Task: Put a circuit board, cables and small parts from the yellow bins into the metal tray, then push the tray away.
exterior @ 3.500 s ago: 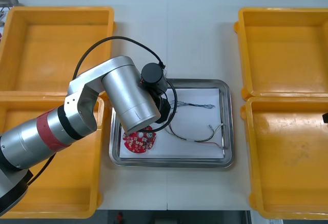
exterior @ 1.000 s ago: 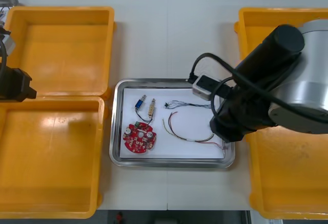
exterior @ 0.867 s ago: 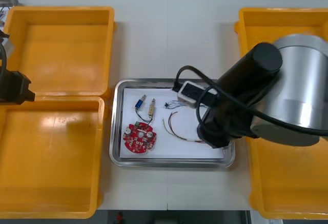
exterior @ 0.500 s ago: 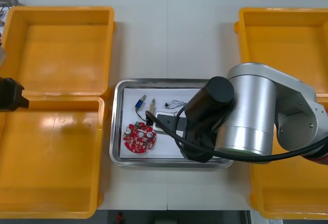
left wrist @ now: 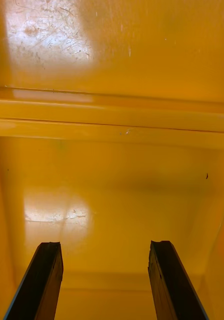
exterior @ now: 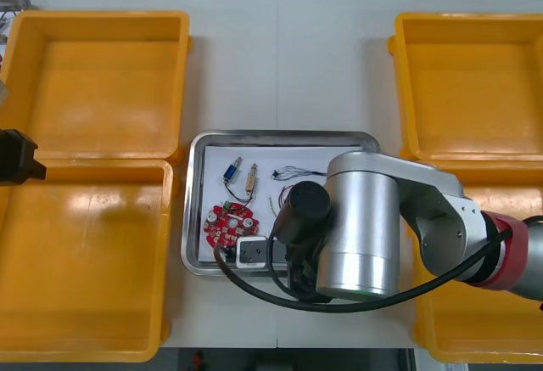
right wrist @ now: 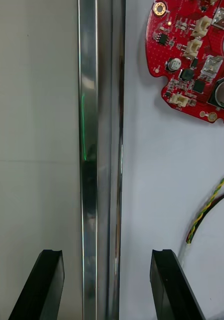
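Note:
The metal tray, white inside, sits mid-table. In it lie a round red circuit board, two small metal parts and a thin blue and white cable. My right arm covers the tray's near right part. In the right wrist view my right gripper is open and straddles the tray's near rim, one finger over the table, the other over the white inside. Beyond it lie the circuit board and a green and yellow cable. My left gripper hangs open over a yellow bin.
Two yellow bins stand on the left and two on the right, with nothing seen inside them. The left arm's black wrist shows at the table's left edge. Bare table lies beyond the tray's far rim.
My right arm has swung from the tray's right side across to its near edge and lowered. The left arm has pulled back to the far left.

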Robot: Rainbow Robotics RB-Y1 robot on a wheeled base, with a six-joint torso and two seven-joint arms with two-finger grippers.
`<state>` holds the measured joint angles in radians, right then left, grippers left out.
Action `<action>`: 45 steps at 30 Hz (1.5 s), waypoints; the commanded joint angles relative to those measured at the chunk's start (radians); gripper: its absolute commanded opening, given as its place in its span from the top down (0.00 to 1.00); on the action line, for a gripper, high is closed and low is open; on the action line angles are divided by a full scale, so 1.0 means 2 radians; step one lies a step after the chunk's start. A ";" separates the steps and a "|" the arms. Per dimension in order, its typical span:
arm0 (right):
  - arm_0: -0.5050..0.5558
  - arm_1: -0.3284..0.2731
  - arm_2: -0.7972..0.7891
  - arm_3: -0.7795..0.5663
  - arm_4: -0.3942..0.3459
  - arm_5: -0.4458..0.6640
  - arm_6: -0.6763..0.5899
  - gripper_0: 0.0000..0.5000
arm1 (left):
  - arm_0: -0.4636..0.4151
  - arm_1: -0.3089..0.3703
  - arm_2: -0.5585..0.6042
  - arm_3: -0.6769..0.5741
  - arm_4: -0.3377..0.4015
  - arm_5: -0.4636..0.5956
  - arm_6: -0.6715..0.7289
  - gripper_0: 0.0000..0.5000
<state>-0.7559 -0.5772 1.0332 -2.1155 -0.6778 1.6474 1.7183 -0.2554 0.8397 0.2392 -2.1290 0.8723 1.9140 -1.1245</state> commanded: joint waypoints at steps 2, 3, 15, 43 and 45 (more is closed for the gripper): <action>-0.013 0.025 0.038 -0.002 0.038 -0.004 -0.010 0.00 | 0.007 0.003 0.015 -0.009 0.004 0.003 -0.049 0.00; -0.012 0.026 0.041 0.000 0.042 -0.005 -0.011 0.00 | 0.007 0.003 0.015 -0.009 0.004 0.003 -0.049 0.00; 0.014 0.057 0.050 0.042 0.076 -0.010 -0.014 0.00 | 0.007 0.003 0.015 -0.009 0.004 0.003 -0.049 0.00; 0.017 0.061 0.072 0.059 0.132 -0.031 -0.021 0.99 | 0.007 0.003 0.015 -0.009 0.004 0.003 -0.049 0.00; 0.014 0.059 0.072 0.058 0.137 -0.031 -0.021 1.00 | 0.007 0.003 0.015 -0.009 0.004 0.003 -0.049 0.00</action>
<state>-0.7302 -0.4780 1.1641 -1.9766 -0.4204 1.5910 1.7118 -0.2554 0.8397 0.2392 -2.1290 0.8734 1.9140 -1.1444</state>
